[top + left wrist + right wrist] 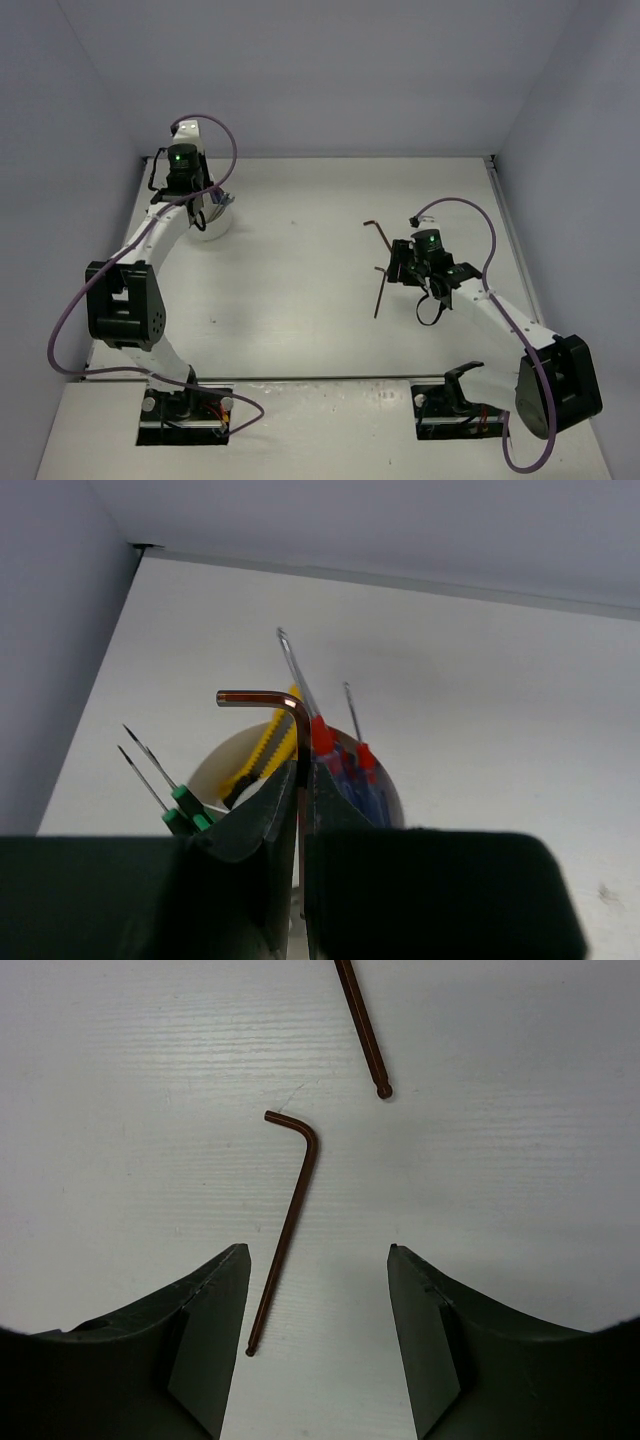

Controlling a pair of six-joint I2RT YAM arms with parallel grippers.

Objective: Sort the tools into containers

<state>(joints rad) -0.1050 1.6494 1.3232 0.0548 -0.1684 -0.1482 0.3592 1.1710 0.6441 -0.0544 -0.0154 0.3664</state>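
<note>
Now: left tool [301,800] pinching hex key [270,698] above cup [222,762]; right tool [318,1260] spread over second hex key [295,1215].

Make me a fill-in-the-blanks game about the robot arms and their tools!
1. The left gripper pinches a hex key by the ____ cup.
2. The right gripper hangs ____ over another hex key lying on the table.
3. The knife standing in the cup is ____.

Missing words: white, open, yellow.
</note>
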